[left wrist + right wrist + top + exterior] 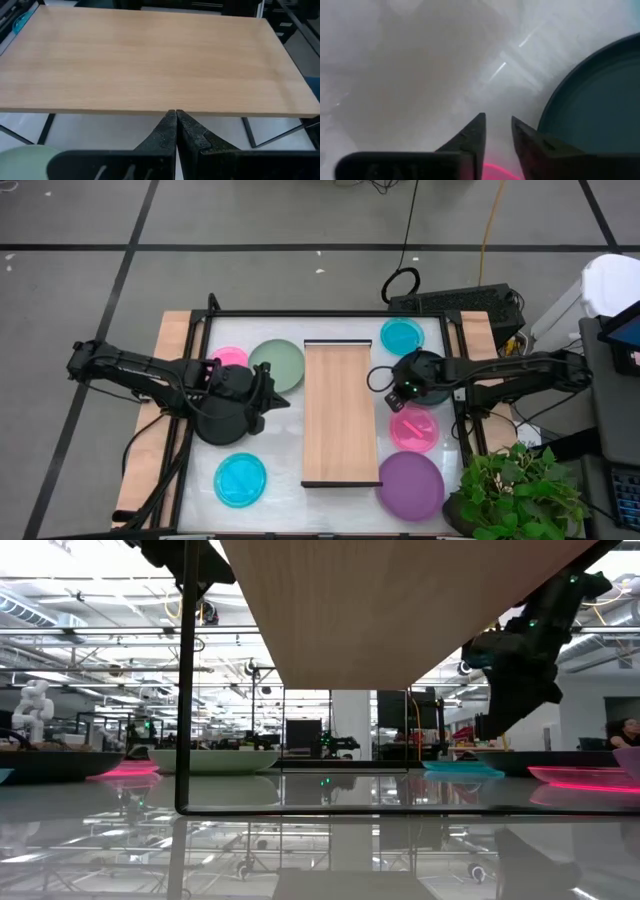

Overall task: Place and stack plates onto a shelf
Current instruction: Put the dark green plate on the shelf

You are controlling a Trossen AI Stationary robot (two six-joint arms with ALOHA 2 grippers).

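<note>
The light-wood shelf [340, 412] stands mid-table on a thin dark frame. To its left lie a pink plate [230, 358], a sage-green plate [277, 365], a black plate [215, 425] and a cyan plate [240, 479]. To its right lie a cyan plate [402, 335], a pink plate [413, 427] and a purple plate [410, 485]. My left gripper [175, 116] is shut and empty. It hovers beside the black plate and points at the shelf's long edge [150, 111]. My right gripper [497, 122] points down with a narrow gap between its fingers. It hangs above the bare table between the cyan plate [590, 115] and the pink plate.
A potted plant [515, 490] stands at the table's near right corner, beside the purple plate. Wooden side boards [170, 370] flank the table. The shelf's dark leg [185, 690] stands on the glossy tabletop, and the underside of the board [400, 610] spans above.
</note>
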